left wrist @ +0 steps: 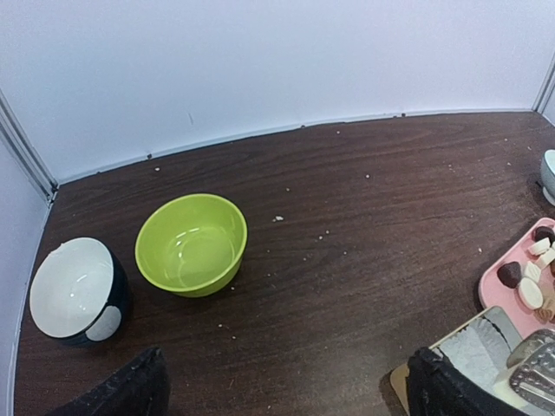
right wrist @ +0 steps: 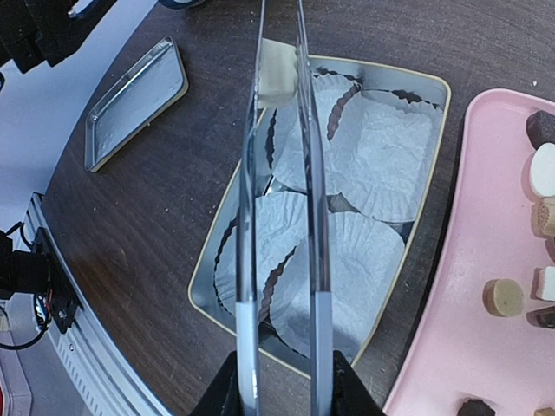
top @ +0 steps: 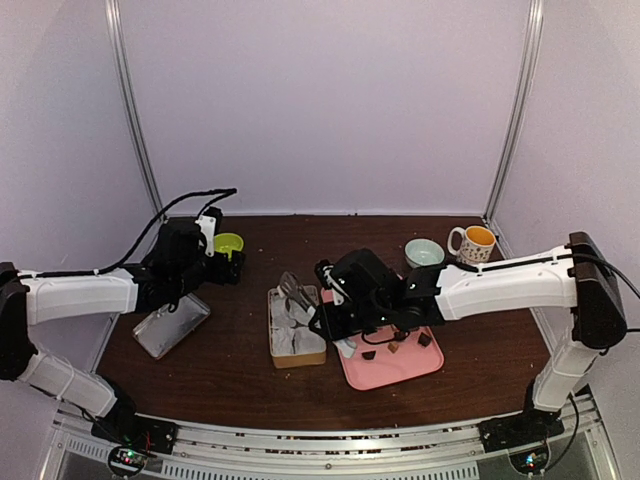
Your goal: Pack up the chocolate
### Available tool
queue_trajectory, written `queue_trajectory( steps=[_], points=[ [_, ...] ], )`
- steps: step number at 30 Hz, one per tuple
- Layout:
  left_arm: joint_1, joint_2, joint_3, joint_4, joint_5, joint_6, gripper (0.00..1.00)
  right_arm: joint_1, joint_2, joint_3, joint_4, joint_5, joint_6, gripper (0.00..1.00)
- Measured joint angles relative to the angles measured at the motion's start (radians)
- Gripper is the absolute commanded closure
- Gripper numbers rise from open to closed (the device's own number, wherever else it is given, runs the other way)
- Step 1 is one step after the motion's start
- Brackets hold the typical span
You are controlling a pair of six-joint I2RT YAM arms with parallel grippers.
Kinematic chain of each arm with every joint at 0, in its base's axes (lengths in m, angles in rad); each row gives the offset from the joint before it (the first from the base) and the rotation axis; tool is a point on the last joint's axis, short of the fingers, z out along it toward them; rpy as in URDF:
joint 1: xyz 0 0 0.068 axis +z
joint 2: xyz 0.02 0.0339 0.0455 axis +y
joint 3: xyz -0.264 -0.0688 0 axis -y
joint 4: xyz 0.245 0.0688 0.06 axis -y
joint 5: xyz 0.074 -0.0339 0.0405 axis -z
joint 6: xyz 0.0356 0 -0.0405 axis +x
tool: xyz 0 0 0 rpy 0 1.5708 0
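Two arms are at work in the top view. The left gripper [top: 228, 268] hangs near a green bowl [top: 228, 243], well apart from the packing area. The right gripper [top: 325, 318] reaches over a tin box [top: 297, 358] and carries clear tongs [top: 296, 295]. Most of the chocolate [top: 393, 347] lies loose on the pink tray [top: 400, 372], which stands just beside the box.

Left wrist view: the fingers are spread and grasp nothing. The green bowl and a black-and-white bowl [left wrist: 76, 290] stand ahead of them, both without contents.

Right wrist view: the right fingers are clenched on the handle end of the tongs. The tong arms are squeezed near-parallel, and a cream-white piece [right wrist: 277, 74] appears pinched at their tips, over the far corner of the box. Pleated paper cups [right wrist: 381, 156] fill the box, and none visibly holds a piece. A metal lid [right wrist: 134, 100] lies apart on the table.

Assessment: the task is at an early stage, with one piece in transit.

- **Placement:** the piece sits at the box rim, not over a cup centre. Released there, it could fall onto the table or between cups.
- **Grip:** smooth tong arms may let the piece slip if the squeeze eases.
- **Cups:** tips lowered carelessly could snag and shift the light paper cups.
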Motion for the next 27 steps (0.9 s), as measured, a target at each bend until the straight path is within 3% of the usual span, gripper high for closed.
queue_trajectory(
  steps=[12, 27],
  points=[
    [0.0, 0.0, 0.0, -0.002, 0.0, 0.0, 0.02, 0.003, 0.143, 0.103, 0.009, 0.033, 0.009, 0.76],
    [0.0, 0.0, 0.0, -0.002, 0.0, 0.0, 0.02, 0.006, 0.201, 0.156, -0.047, 0.074, 0.006, 0.7]
  ],
)
